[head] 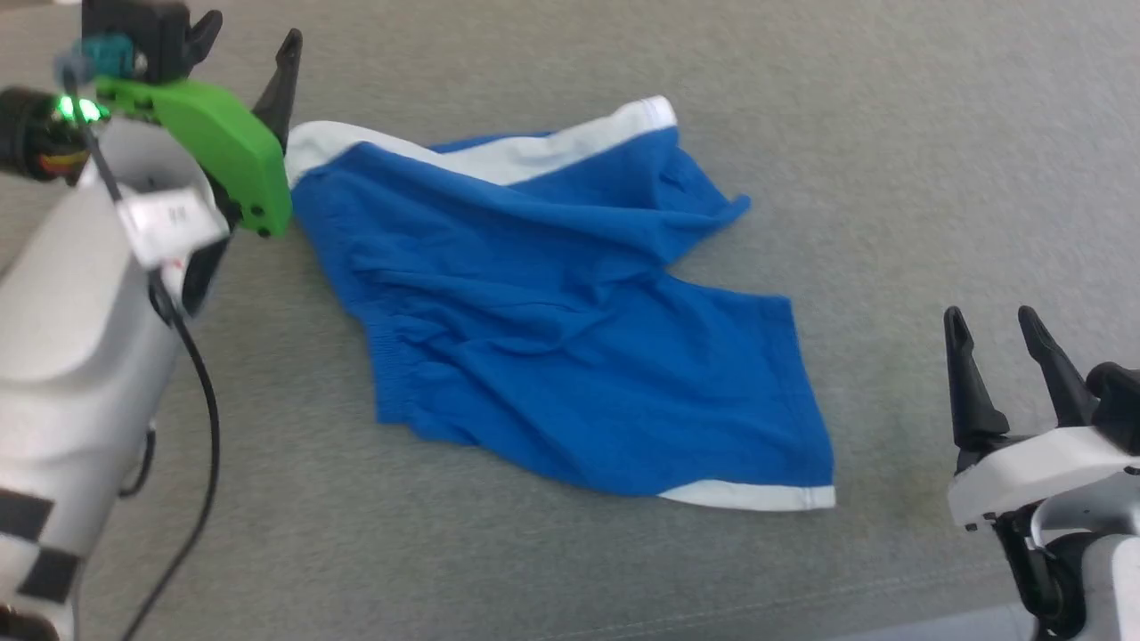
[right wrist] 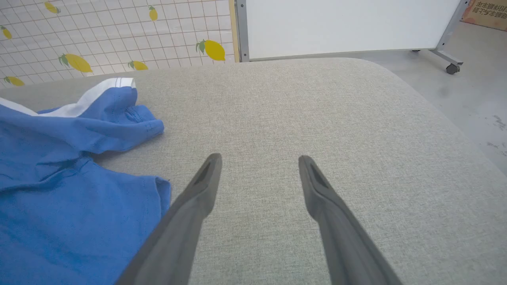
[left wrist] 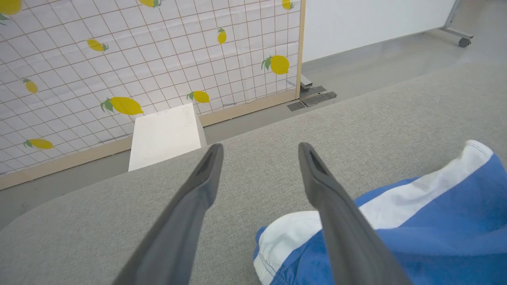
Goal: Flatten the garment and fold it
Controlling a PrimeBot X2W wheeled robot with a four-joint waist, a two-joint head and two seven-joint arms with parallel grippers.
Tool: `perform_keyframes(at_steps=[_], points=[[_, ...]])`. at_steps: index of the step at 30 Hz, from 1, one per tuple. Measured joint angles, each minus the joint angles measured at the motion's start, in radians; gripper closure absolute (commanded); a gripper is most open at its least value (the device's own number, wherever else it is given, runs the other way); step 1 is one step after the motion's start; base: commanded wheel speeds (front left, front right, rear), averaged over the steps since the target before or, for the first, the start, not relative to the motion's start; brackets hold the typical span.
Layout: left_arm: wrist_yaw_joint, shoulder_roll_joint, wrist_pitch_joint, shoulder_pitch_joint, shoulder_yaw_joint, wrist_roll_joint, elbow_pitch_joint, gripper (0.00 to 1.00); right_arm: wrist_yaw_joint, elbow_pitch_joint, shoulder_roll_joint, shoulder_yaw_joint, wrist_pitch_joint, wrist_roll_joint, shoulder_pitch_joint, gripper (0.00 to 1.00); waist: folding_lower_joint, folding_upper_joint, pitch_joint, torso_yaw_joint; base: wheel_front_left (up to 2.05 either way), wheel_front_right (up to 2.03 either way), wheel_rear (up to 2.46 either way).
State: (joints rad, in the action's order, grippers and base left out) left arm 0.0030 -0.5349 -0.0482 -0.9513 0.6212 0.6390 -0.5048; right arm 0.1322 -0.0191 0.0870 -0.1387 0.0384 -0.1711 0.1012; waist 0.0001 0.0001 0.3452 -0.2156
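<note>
**A:** What is seen from the head?

**B:** Bright blue shorts (head: 552,320) of soft cloth are spread, rumpled and creased, across the grey woven covering of the bench (head: 891,133). White bands are seen along the far edge and at the near hem, and a gathered waistband on the left side. The left claw (head: 248,36) is held at the shorts' far left corner, its dark tapered fingers parted with nothing gripped. The right claw (head: 991,325) is held apart from the shorts, off their right hem, also parted and empty.

**A:** And from the left wrist?

**B:** The fingers are seen spread wide. The white-banded corner lies under one of them; it is not touched. Past the bench edge, a lemon-printed grid panel (left wrist: 119,59) and a flat white box (left wrist: 166,134) are seen.

**A:** From the right wrist?

**B:** The fingers are spread wide above bare covering, with nothing between them. The shorts lie to that view's left. A white board (right wrist: 336,23) on a castered frame is seen beyond the rounded bench corner.
</note>
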Motion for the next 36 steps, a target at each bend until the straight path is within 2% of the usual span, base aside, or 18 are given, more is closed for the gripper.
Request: perform_keyframes(at_steps=[3, 8, 14, 19, 23, 26, 30, 32, 36], points=[[0.035, 0.003, 0.094, 0.061, -0.021, 0.0, 0.043, 0.0, 0.0, -0.005, 0.024, 0.002, 0.032, -0.005, -0.006, 0.0, 0.0, 0.0, -0.03, 0.035, 0.0, 0.0, 0.0], [0.13, -0.007, 0.212, 0.219, -0.056, -0.003, 0.154, 0.0, 0.0, -0.017, 0.062, 0.008, 0.082, -0.021, -0.036, 0.0, -0.0002, 0.0, -0.091, 0.106, 0.0, 0.0, 0.0], [0.235, -0.021, 0.263, 0.469, -0.05, -0.007, 0.314, 0.0, 0.0, -0.038, 0.097, 0.021, 0.139, -0.043, -0.072, 0.0, -0.0002, 0.0, -0.152, 0.193, 0.0, 0.0, 0.0], [0.339, -0.021, 0.289, 0.646, -0.081, -0.002, 0.426, 0.0, 0.0, -0.061, 0.142, 0.065, 0.197, -0.072, -0.076, 0.0, -0.0002, 0.0, -0.187, 0.262, 0.0, 0.0, 0.0], [0.35, -0.019, 0.288, 0.69, -0.052, -0.01, 0.477, 0.0, 0.0, -0.066, 0.217, 0.104, 0.294, -0.112, -0.042, 0.0, -0.0002, 0.0, -0.194, 0.314, 0.0, 0.0, 0.0], [0.348, -0.016, 0.287, 0.689, -0.036, -0.029, 0.499, 0.0, 0.0, -0.036, 0.269, 0.119, 0.452, -0.205, 0.049, 0.0, -0.0002, 0.0, -0.186, 0.354, 0.0, 0.0, 0.0], [0.341, -0.005, 0.287, 0.683, -0.033, -0.032, 0.514, 0.0, 0.0, 0.0, 0.374, 0.168, 0.61, -0.259, 0.202, 0.0, -0.0002, 0.0, -0.155, 0.392, 0.0, 0.0, 0.0], [0.34, 0.01, 0.288, 0.673, -0.029, -0.034, 0.517, 0.0, 0.0, 0.042, 0.422, 0.196, 0.687, -0.274, 0.288, 0.0, -0.0002, 0.0, -0.131, 0.412, 0.0, 0.0, 0.0], [0.335, 0.041, 0.289, 0.652, -0.019, -0.041, 0.519, 0.0, 0.0, 0.156, 0.476, 0.248, 0.803, -0.284, 0.415, 0.0, -0.0002, 0.0, -0.086, 0.455, 0.0, 0.0, 0.0]])
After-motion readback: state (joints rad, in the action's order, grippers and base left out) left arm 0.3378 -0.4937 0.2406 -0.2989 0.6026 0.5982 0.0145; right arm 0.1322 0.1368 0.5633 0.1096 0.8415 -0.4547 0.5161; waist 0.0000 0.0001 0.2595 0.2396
